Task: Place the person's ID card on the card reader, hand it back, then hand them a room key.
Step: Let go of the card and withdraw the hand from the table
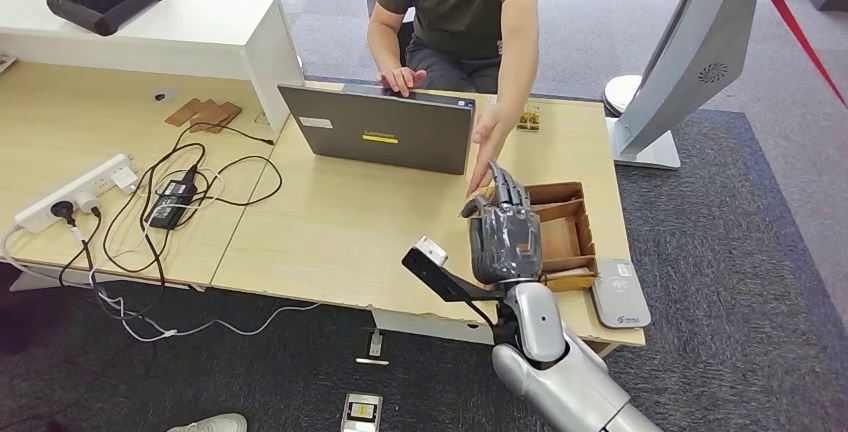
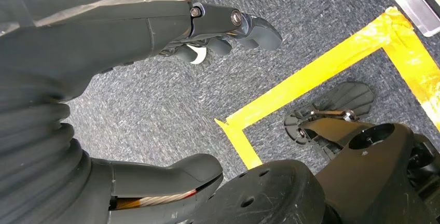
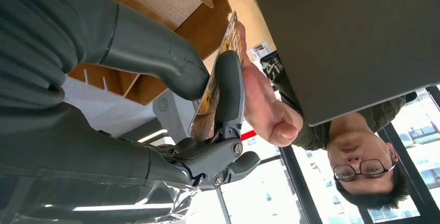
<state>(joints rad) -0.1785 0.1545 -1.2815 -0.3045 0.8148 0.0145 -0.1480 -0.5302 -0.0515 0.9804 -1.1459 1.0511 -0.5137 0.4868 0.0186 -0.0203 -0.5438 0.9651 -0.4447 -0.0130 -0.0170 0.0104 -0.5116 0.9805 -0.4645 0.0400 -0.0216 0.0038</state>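
My right hand [image 1: 505,232] is raised over the desk's right part, beside a cardboard box [image 1: 568,240]. In the right wrist view its thumb and a finger [image 3: 228,86] pinch a gold-patterned card [image 3: 207,105] held on edge. The person's hand [image 1: 490,147] reaches down from behind the laptop, and its fingers [image 3: 262,107] touch the card's far side. A grey card reader [image 1: 620,294] lies flat on the desk's right front corner with nothing on it. My left hand [image 2: 104,42] hangs above grey carpet, with fingers and thumb apart and nothing held.
An open grey laptop [image 1: 380,132] stands mid-desk in front of the seated person. A small stack of gold items [image 1: 528,118] lies behind my hand. A power strip [image 1: 75,192] and tangled cables cover the desk's left. A slanted grey kiosk stand [image 1: 690,52] rises at the right.
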